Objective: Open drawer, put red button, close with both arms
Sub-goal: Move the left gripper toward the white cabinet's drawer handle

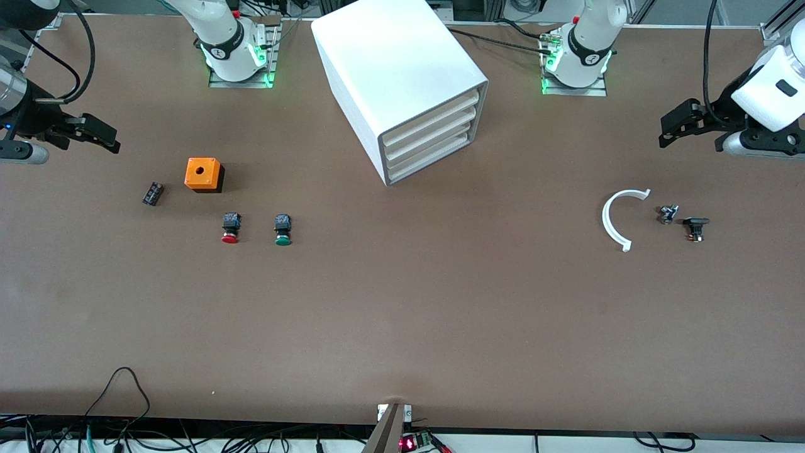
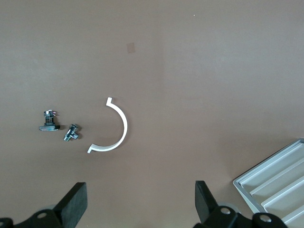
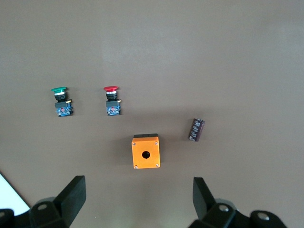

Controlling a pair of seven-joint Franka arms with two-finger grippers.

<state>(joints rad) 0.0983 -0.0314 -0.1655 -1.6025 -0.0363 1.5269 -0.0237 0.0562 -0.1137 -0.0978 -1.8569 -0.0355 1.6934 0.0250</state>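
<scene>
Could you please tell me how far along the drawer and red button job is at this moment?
Nothing looks done yet. The cabinet has every drawer shut, and the red button lies on the table beside the green button. Nothing is in hand: the right gripper and left gripper hang open over the table's ends. Opening, placing and closing all remain.

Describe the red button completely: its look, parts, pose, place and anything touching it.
The red button is a small push button with a round red mushroom cap and a black blocky body showing bluish parts. It lies on its side on the brown table, cap toward the front camera, beside the green-capped button and nearer the camera than the orange box. Nothing touches it but the table; neither end effector is near.
</scene>
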